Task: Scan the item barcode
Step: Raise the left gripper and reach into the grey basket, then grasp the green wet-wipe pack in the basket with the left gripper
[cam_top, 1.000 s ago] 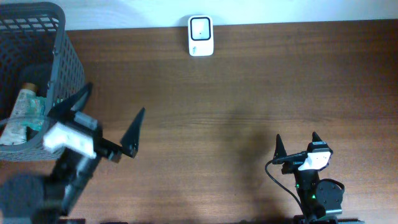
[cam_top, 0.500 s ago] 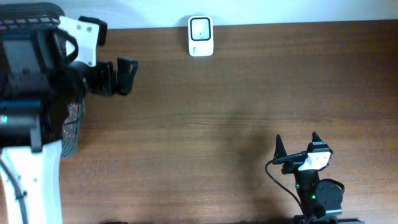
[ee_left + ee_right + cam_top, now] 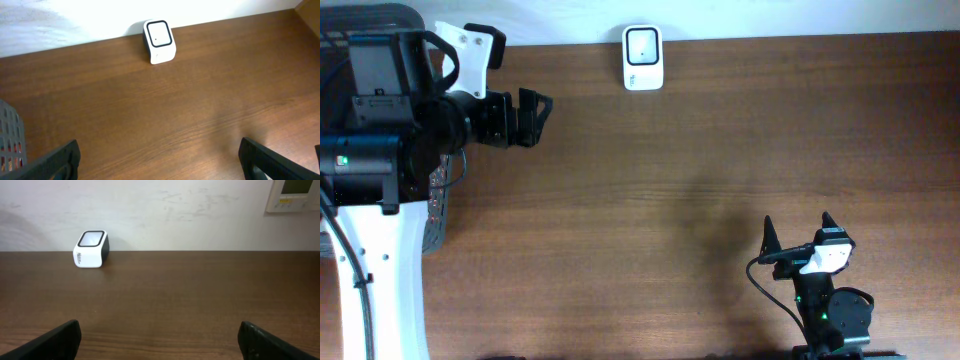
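Left claw (image 3: pixel 532 118): spread wide, holding and touching nothing. You see it in the upper left of the overhead view, raised over the tabletop (image 3: pixel 700 150) just right of the basket (image 3: pixel 435 200).
Right claw (image 3: pixel 797 228): also wide and empty, at the lower right, well apart from everything else.
Scanner (image 3: pixel 643 58): a white box with a dark-framed window, top centre at the tabletop's far edge. Nothing stands between it and either claw.
Item: you cannot make it out.
Basket: grey mesh at the far left, mostly covered by the left arm.
Tabletop: dark brown wood grain.
Room: a white wall behind the tabletop, with a pale wall panel (image 3: pixel 295 194) at the upper right of the right wrist view.
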`<state>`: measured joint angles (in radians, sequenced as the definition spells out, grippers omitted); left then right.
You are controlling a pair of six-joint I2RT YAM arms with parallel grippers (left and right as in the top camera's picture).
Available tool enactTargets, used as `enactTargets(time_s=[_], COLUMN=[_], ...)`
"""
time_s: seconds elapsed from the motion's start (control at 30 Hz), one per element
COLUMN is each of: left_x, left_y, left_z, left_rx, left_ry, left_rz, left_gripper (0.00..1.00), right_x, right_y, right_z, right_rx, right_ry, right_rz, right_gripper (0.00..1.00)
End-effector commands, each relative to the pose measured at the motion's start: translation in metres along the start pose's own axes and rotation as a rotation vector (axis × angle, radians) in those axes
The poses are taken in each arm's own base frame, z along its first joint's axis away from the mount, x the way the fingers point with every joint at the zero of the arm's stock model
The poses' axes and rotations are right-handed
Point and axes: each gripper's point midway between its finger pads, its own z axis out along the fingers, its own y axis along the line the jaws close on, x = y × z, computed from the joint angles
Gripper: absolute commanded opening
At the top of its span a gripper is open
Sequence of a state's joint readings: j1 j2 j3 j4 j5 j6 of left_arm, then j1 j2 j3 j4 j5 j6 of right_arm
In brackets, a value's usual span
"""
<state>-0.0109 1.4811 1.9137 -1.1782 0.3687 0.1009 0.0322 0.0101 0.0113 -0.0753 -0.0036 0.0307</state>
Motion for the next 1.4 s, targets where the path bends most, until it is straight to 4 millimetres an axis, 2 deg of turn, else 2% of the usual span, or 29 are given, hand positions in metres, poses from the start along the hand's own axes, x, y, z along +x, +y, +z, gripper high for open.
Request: enactTargets(time_s=[0.0, 0.13, 0.27, 0.37, 0.47, 0.57, 0.67, 0.73, 0.8, 0.87, 0.9, 0.97, 1.0, 1.13, 1.23, 1.37], left_x=[-0.006, -0.006, -0.023, -0.034, -0.046, -0.063, -0.079, -0.077, -0.056, -0.029, -0.017, 0.02, 0.038, 0.085, 0.137, 0.182], left_y=[0.008, 0.022, 0.024, 0.04, 0.068, 0.103, 0.164, 0.194, 0.235, 0.271, 0.285, 0.316, 0.328, 0.356, 0.382, 0.392], left_z=[0.0, 0.012, 0.012, 0.009, -0.001, -0.02, -0.063, -0.078, -0.086, -0.082, -0.079, -0.062, -0.05, -0.017, -0.001, 0.027], left_rx=[-0.038, -0.091, -0.099, -0.19, -0.348, -0.508, -0.739, -0.814, -0.89, -0.937, -0.952, -0.969, -0.963, -0.934, -0.902, -0.756], left_ry=[-0.01, 0.008, -0.06, -0.1, -0.148, -0.235, -0.358, -0.38, -0.334, -0.247, -0.211, -0.071, 0.009, 0.172, 0.352, 0.426], left_rz=[0.005, 0.0, 0.023, 0.033, 0.021, -0.024, -0.102, -0.137, -0.197, -0.255, -0.28, -0.311, -0.31, -0.355, -0.352, -0.435], left_gripper=[0.99, 0.99, 0.99, 0.99, 0.99, 0.99, 0.99, 0.99, 0.99, 1.0, 0.94, 0.87, 0.88, 0.96, 0.88, 0.84], right_x=[0.002, 0.002, 0.002, 0.002, 0.003, 0.002, 0.002, 0.003, 0.002, 0.002, 0.003, 0.003, 0.003, 0.002, 0.002, 0.002], right_y=[-0.003, -0.003, -0.003, -0.003, -0.003, -0.003, -0.003, -0.003, -0.003, -0.003, -0.003, -0.003, -0.003, -0.003, -0.003, -0.003], right_z=[0.0, 0.0, 0.0, 0.0, 0.0, 0.0, 0.0, 0.0, 0.0, 0.0, 0.0, 0.0, 0.0, 0.0, 0.0, 0.0], right_rx=[0.015, 0.015, 0.014, 0.015, 0.015, 0.015, 0.014, 0.015, 0.014, 0.015, 0.015, 0.014, 0.014, 0.015, 0.014, 0.015], right_ry=[0.004, 0.004, 0.004, 0.004, 0.004, 0.004, 0.004, 0.004, 0.004, 0.004, 0.004, 0.004, 0.004, 0.004, 0.004, 0.004], right_rz=[0.012, 0.012, 0.012, 0.012, 0.012, 0.012, 0.012, 0.012, 0.012, 0.012, 0.012, 0.012, 0.012, 0.012, 0.012, 0.012], right_gripper=[0.99, 0.99, 0.99, 0.99, 0.99, 0.99, 0.99, 0.99, 0.99, 0.99, 0.99, 0.99, 0.98, 0.99, 0.99, 0.99])
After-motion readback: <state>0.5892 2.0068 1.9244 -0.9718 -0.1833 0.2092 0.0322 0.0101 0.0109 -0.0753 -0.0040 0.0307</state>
